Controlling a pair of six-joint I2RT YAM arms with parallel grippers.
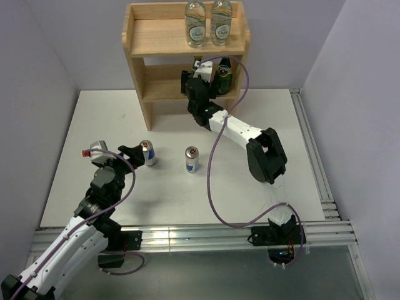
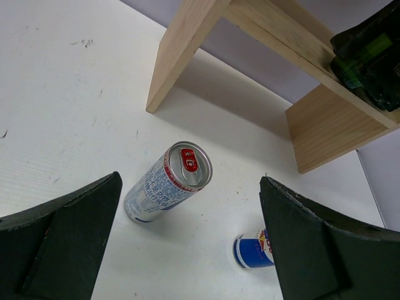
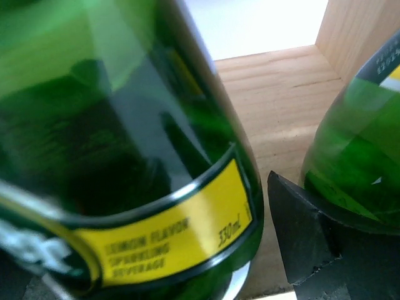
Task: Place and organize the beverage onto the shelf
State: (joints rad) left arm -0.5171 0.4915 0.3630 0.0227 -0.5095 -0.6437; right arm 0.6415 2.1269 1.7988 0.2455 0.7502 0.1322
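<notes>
The shelf (image 1: 139, 65) stands at the table's back, with two water bottles (image 1: 195, 24) (image 1: 221, 22) on its top board. One green bottle (image 1: 225, 75) stands on the middle tier. My right gripper (image 1: 199, 70) reaches into that tier around a second green bottle (image 3: 125, 156). Its right finger (image 3: 303, 240) stands a thin gap off the glass; the left finger is hidden. Two cans (image 1: 149, 153) (image 1: 192, 159) stand on the table. My left gripper (image 1: 129, 155) is open wide and empty, just left of the nearer can (image 2: 169, 184).
The far can (image 2: 253, 250) is partly hidden behind my left gripper's right finger. The shelf's side panel (image 2: 181, 44) stands behind the cans. A purple cable (image 1: 212, 187) loops over the table beside the right arm. Metal rails run along the table's near and right edges.
</notes>
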